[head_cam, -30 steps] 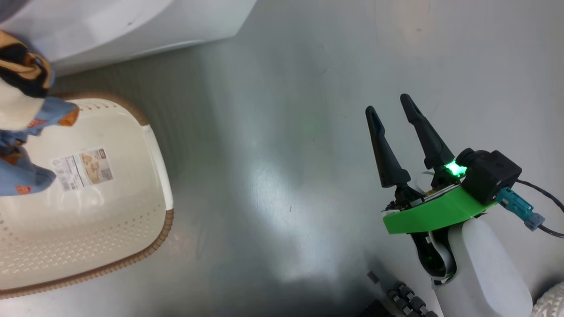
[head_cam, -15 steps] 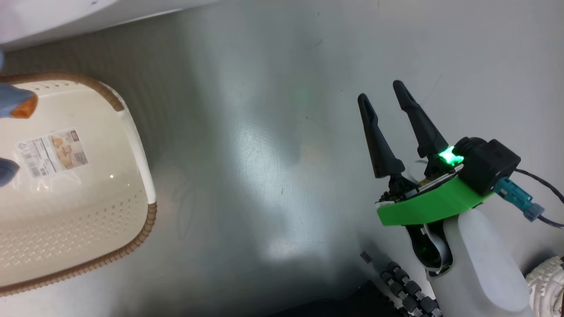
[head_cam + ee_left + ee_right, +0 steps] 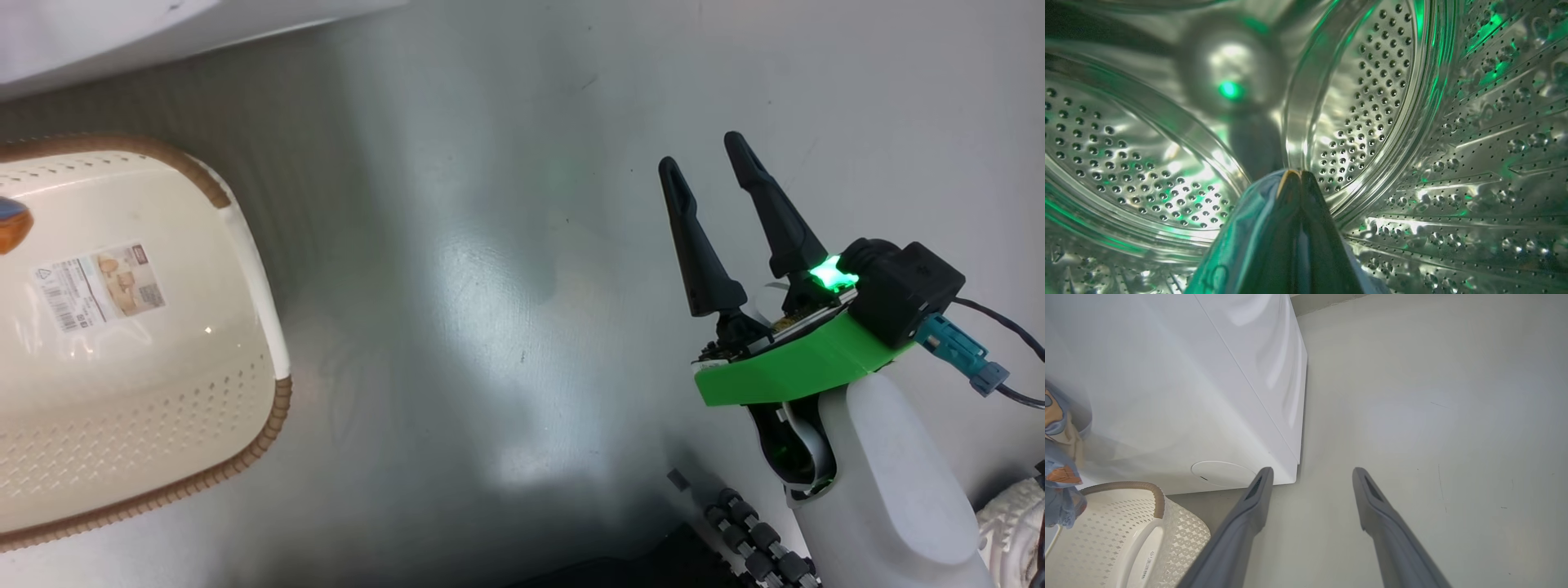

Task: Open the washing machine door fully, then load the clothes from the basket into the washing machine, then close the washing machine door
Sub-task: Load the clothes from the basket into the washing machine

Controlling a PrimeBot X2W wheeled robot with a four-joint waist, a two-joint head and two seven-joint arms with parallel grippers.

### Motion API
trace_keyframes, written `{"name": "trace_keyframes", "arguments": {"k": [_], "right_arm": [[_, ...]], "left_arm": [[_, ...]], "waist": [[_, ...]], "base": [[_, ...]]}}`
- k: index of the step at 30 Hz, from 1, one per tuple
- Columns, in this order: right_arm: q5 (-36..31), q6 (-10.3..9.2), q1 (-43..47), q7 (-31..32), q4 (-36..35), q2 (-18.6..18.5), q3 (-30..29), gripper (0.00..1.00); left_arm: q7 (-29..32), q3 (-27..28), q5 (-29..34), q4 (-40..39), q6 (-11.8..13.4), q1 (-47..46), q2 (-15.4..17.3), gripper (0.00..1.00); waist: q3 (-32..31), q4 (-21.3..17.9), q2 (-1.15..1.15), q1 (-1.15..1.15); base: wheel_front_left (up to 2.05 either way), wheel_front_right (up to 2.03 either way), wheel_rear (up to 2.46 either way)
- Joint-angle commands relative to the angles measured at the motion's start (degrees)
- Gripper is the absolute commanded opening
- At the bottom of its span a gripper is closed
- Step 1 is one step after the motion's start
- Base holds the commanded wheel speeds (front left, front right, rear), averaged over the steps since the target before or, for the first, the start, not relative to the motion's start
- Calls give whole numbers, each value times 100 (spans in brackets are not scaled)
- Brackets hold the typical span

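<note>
The left pincer [image 3: 1295, 176] is deep inside the steel drum [image 3: 1372, 102] of the washing machine [image 3: 1167, 384], its fingers pressed together on a fold of the clothes [image 3: 1241, 232]. More blue fabric trails outside above the basket [image 3: 1180, 535], off to the left of the right pincer [image 3: 1311, 470], which hovers spread and empty over the floor. If the left lets go too shallow, I reckon that hanging tail could drag everything back out.

Shiny perforated steel drum [image 3: 1372, 102], smooth plastic basket [image 3: 163, 392], woven-look rim [image 3: 277, 416], glossy white washing machine [image 3: 1167, 396], reflective floor [image 3: 490, 286]
</note>
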Motion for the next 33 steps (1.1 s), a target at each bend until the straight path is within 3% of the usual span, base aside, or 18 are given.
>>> {"name": "trace_keyframes", "arguments": {"k": [1,2,3,4,17,33], "right_arm": [[24,35,221,-27,-83,34,136,100],[22,35,222,-27,-75,34,132,100],[20,35,222,-27,-71,34,134,100],[16,35,223,-27,-64,34,132,100],[-149,35,246,-27,-13,34,-35,100],[-285,35,324,-27,68,34,-135,100]], "left_arm": [[-24,17,-72,-11,-16,-102,279,0],[-26,-6,-133,87,-16,-74,267,0],[-17,-30,-187,185,-16,-51,257,64],[23,-81,-230,278,-16,-31,248,100],[-114,-173,-560,553,-2,351,50,100],[-130,407,-438,-375,433,1630,-278,100]], "waist": [[-37,24,0,0],[-58,38,0,0],[-79,52,0,0],[-97,66,0,0],[-437,386,0,0],[-796,617,0,0]], "base": [[0,0,0],[0,0,0],[0,0,0],[0,0,0],[0,0,0],[0,0,0]]}}
